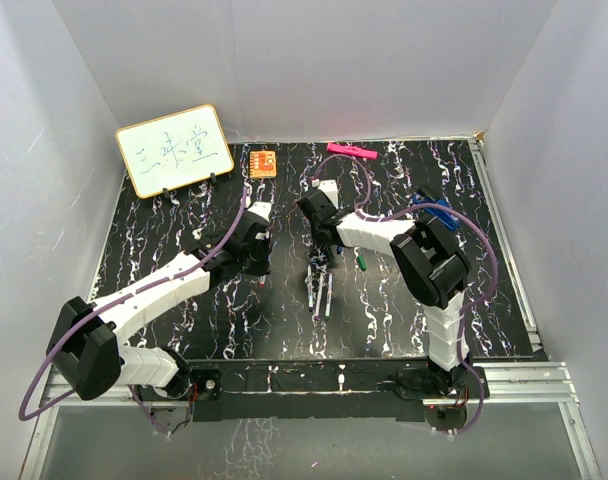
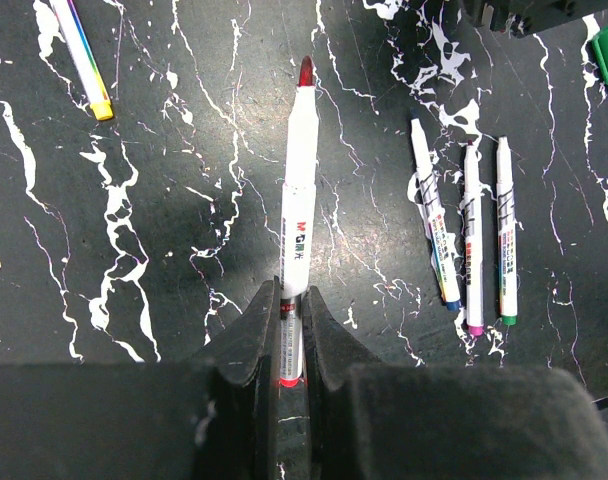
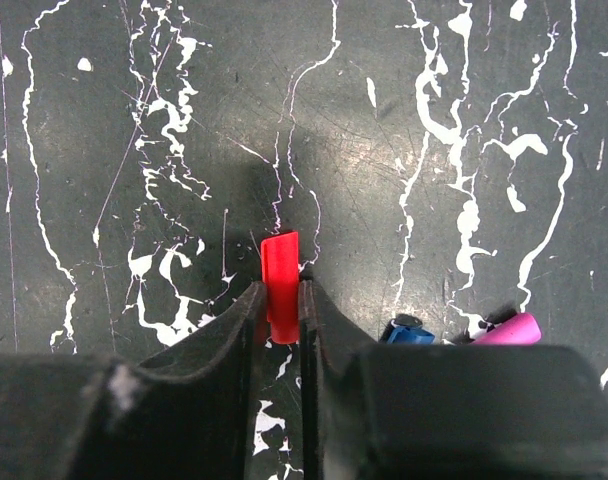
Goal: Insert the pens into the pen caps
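The left gripper (image 2: 291, 292) is clamped on the tail of a red-tipped pen (image 2: 296, 180) over the black marbled table (image 2: 164, 250), while the right gripper (image 3: 281, 288) is slightly open around the lower end of a red cap (image 3: 279, 255), so a slightly off-line push could likely twist the cap.

place: looks like a robot lab booth, I think | clues: white panel walls (image 1: 334, 60), marbled tabletop (image 1: 384, 325), aluminium rails (image 1: 524, 372), scribbled whiteboard (image 1: 174, 150)
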